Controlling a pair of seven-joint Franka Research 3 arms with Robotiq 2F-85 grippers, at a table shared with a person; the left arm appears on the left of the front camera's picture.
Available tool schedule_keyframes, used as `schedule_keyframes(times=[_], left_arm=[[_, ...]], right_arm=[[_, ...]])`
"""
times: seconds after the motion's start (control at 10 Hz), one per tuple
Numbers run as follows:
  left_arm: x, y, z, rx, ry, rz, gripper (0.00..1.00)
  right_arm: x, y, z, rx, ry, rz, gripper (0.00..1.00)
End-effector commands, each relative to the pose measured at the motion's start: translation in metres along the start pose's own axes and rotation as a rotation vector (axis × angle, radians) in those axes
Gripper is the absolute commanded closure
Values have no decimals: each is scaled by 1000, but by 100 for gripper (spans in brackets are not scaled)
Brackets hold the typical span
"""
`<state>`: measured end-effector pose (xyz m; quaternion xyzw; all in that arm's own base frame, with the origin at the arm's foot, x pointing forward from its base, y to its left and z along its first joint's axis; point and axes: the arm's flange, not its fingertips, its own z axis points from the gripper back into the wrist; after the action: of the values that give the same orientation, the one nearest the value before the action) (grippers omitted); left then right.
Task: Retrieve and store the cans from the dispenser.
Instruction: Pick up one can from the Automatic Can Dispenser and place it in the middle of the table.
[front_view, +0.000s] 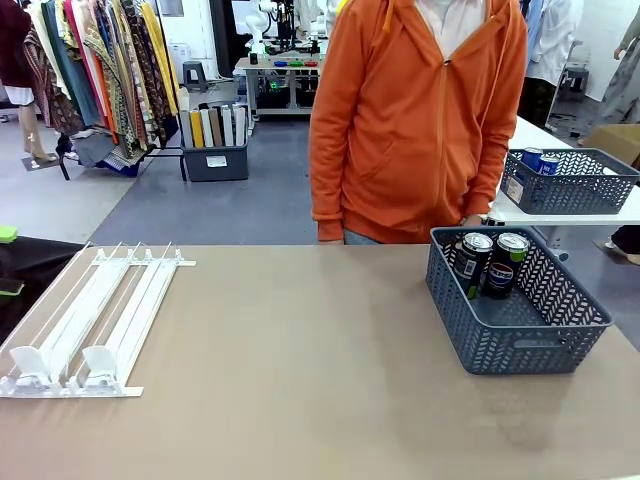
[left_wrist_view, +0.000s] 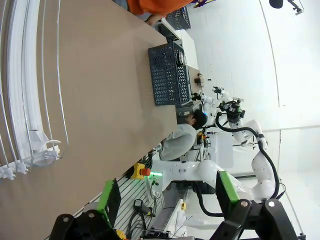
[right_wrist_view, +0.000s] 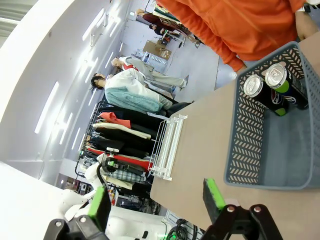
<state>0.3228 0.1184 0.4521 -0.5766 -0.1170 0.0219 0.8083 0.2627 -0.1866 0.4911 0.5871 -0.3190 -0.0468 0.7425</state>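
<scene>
Two dark cans (front_view: 473, 262) (front_view: 507, 262) with silver tops stand upright in the far corner of a dark grey lattice basket (front_view: 520, 345) at the table's right. The right wrist view looks down on these cans (right_wrist_view: 256, 89) (right_wrist_view: 278, 79) inside the basket (right_wrist_view: 247, 140). The white rail dispenser (front_view: 95, 320) lies flat at the table's left with no can in its lanes. My left gripper (left_wrist_view: 167, 200) is open, held high beside the dispenser (left_wrist_view: 25, 100). My right gripper (right_wrist_view: 156, 205) is open too, off the near side of the basket, holding nothing.
A person in an orange hoodie (front_view: 415, 120) stands at the far edge, one hand (front_view: 472, 220) just behind the basket. On a white table behind, a second grey basket (front_view: 570, 185) holds blue cans. The tabletop (front_view: 300, 350) between dispenser and basket is bare.
</scene>
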Motion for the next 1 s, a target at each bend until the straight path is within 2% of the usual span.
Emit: schedule_keyframes(times=[0.0,0.9], left_arm=[[0,-4,0,-21,-9,11,0],[0,-4,0,-21,-9,11,0]], right_arm=[[4,3,-2,27,-20,12,0],[4,3,-2,27,-20,12,0]])
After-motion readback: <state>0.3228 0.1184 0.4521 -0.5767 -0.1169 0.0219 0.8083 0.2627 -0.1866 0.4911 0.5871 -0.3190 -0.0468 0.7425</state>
